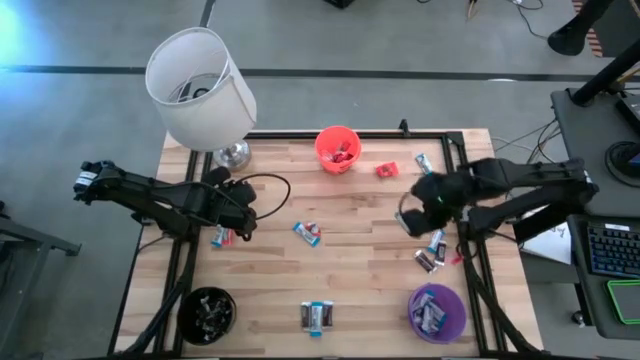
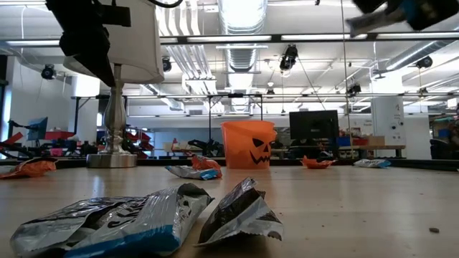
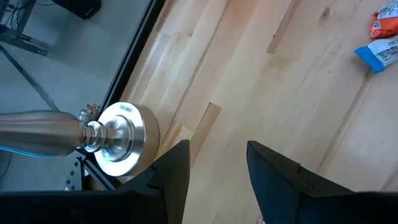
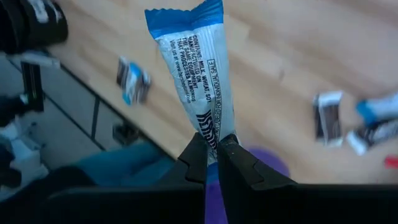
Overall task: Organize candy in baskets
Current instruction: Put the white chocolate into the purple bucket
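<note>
My right gripper hangs above the table's right part, shut on a white candy with a blue end. The purple basket stands at the near right, the orange basket at the far middle and the black basket at the near left. My left gripper is open over bare wood, beside the lamp's foot. Loose candy lies on the table. My right gripper pinches one end of the candy's wrapper between its two fingertips. The candy sticks out past the fingertips in line with them, its blue end farthest away. It is lifted clear of the table.
A white-shaded lamp stands at the table's far left corner on a metal foot. A red candy and a blue one lie to the right of the orange basket. One more candy lies just by my left gripper. Two crumpled wrappers sit close to the low camera.
</note>
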Controlling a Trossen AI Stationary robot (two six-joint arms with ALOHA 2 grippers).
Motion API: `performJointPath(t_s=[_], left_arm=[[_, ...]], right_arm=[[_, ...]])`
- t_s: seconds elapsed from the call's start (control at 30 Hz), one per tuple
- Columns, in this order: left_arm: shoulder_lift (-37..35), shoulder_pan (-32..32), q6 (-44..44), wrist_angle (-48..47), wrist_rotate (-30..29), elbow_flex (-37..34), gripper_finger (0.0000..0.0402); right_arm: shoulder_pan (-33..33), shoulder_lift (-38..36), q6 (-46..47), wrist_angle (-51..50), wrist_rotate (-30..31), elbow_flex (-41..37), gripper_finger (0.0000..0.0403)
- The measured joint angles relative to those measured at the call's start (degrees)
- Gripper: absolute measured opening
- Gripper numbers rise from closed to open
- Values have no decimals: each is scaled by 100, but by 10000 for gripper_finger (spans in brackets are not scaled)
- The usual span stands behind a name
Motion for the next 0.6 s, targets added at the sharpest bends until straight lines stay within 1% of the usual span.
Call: performJointPath(t_s=[0.13,0.37,0.5,0.6], left_arm=[[-1,0,-45,5,0,0,142],[0,0,-524,16,0,0,142],[-1,0,-629,18,0,0,142],[-2,-1,-648,20,0,0,142]], right_arm=[[958,23,652,71,5,50,13],[2647,286,1891,105,27,51,13],[3418,471,2525,300,49,50,13],[3828,664,2729,516,50,49,13]])
